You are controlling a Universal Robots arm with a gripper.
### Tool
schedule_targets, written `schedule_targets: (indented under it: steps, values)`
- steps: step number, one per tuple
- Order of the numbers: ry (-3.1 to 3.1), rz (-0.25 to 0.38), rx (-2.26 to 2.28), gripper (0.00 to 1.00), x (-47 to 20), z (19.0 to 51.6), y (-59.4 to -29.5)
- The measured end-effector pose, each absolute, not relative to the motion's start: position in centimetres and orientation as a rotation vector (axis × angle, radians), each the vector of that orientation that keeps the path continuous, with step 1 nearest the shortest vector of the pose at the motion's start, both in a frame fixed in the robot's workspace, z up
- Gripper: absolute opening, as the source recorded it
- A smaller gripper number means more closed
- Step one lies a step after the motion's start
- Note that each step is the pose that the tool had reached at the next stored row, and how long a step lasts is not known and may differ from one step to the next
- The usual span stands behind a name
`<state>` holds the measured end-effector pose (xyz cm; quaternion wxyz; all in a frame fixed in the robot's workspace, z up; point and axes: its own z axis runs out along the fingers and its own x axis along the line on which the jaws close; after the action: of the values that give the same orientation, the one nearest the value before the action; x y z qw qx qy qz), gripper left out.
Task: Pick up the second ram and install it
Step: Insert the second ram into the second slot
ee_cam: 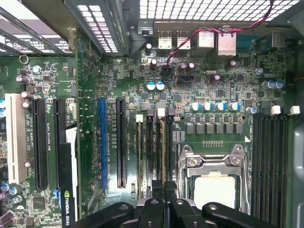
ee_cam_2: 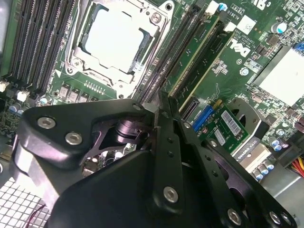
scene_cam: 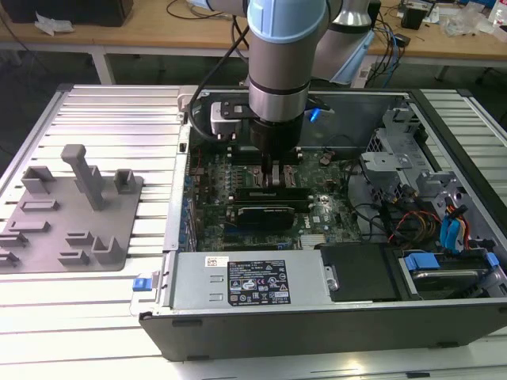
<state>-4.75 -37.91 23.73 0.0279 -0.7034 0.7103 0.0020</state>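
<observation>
My gripper (scene_cam: pixel 281 178) reaches down into the open computer case (scene_cam: pixel 444 142), over the memory slots beside the processor socket (ee_cam_2: pixel 116 40). Its two black fingers (ee_cam_2: pixel 164 142) are pressed together, and I see no gap between them in either wrist view. The tips of the gripper (ee_cam: pixel 164 183) sit on the line of a white-latched slot (ee_cam: pixel 161 142). A thin lighter strip runs along that slot; I cannot tell whether it is the second ram's top edge. A green ram stick (ee_cam_2: pixel 199 52) stands seated in a neighbouring slot.
A grey tray (scene_cam: pixel 71 229) with upright posts lies on the slatted table at the exterior view's left, with no sticks in it. Inside the case are a black expansion card (scene_cam: pixel 269 210), the power supply (scene_cam: pixel 245 281), drive cages (scene_cam: pixel 396 158) and loose cables (scene_cam: pixel 412 218).
</observation>
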Motion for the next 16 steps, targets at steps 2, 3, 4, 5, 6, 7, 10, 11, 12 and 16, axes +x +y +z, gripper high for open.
schedule_targets:
  steps: [2,3,4,5,6,7,10,11,12,16]
  values:
    - [2.193,0.006,-2.171,0.09,-4.75,23.63,-37.91]
    - [2.193,0.006,-2.171,0.09,-4.75,23.64,-37.91]
    - [2.193,0.006,-2.171,0.09,-4.75,23.63,-37.91]
    - [2.193,0.006,-2.171,0.09,-4.75,23.62,-37.91]
    - [2.192,0.006,-2.171,0.09,-4.75,23.57,-37.91]
    - [2.192,0.006,-2.171,0.09,-4.75,23.55,-37.91]
    - [2.192,0.006,-2.171,0.09,-4.75,23.43,-37.91]
    - [2.193,0.006,-2.171,0.09,-4.75,23.43,-37.91]
    - [2.193,0.006,-2.171,0.09,-4.75,23.43,-37.91]
    - [2.193,0.006,-2.171,0.09,-4.75,23.17,-37.91]
